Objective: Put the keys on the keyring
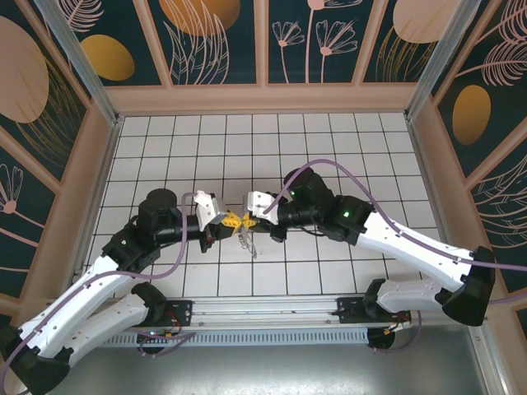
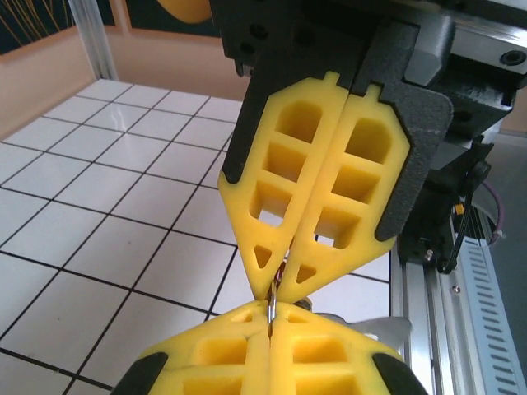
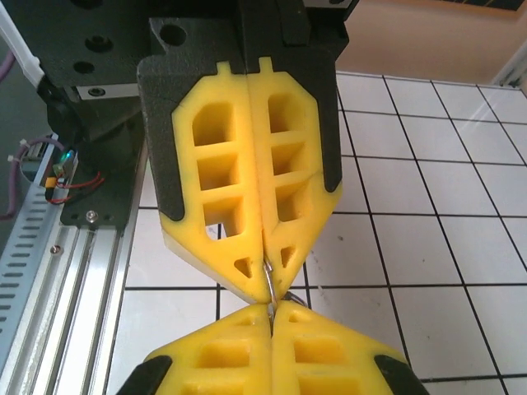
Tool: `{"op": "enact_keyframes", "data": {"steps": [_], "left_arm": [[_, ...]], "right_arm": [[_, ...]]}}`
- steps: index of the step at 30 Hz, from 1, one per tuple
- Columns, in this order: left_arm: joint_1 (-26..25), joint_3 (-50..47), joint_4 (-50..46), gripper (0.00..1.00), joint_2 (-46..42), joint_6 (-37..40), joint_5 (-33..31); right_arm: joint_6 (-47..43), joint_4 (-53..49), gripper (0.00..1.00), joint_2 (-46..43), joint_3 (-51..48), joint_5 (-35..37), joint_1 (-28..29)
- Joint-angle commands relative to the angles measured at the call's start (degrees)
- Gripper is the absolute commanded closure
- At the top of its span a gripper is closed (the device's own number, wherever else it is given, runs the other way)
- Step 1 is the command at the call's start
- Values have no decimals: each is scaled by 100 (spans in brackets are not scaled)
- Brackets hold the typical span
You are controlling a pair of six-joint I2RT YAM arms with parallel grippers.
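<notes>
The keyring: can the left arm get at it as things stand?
Likely yes: the left gripper seems to have its jaws shut on the keyring, tip to tip with the right gripper, which pinches it too.

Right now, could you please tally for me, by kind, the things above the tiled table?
Grippers: 2, the left gripper and the right gripper, meeting tip to tip, each shut on a thin metal part of the key bunch.
Key bunch, hanging under the tips: 1; the single keys are too small to count.
Total: 3
</notes>
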Motion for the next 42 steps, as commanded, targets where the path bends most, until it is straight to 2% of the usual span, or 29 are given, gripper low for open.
{"op": "enact_keyframes", "data": {"steps": [1, 4, 7, 12, 18, 31, 34, 41, 42], "left_arm": [[-17, -38, 663, 100, -93, -105, 165], [-12, -185, 1088, 100, -271, -297, 327], [-16, -285, 1579, 100, -346, -523, 563], [-17, -377, 2236, 100, -389, -876, 926], [-13, -539, 2982, 100, -506, -1324, 1269], [-12, -649, 3396, 100, -543, -1609, 1385], [-16, -641, 3278, 100, -491, -1531, 1335], [-16, -294, 1867, 100, -402, -863, 857], [-17, -223, 1586, 94, -375, -731, 714]], "right_arm": [[-138, 126, 100, -15, 184, -134, 224], [-2, 376, 99, -193, -67, -296, 209], [120, 709, 87, -416, -394, -539, 200], [353, 1258, 83, -836, -838, -910, 143], [572, 1618, 85, -1077, -1108, -1100, -26], [731, 1928, 92, -1216, -1256, -1255, -159], [748, 2088, 100, -1231, -1292, -1325, -161], [758, 2022, 100, -1263, -1255, -850, -178], [737, 1940, 100, -1256, -1217, -688, -176]]}}
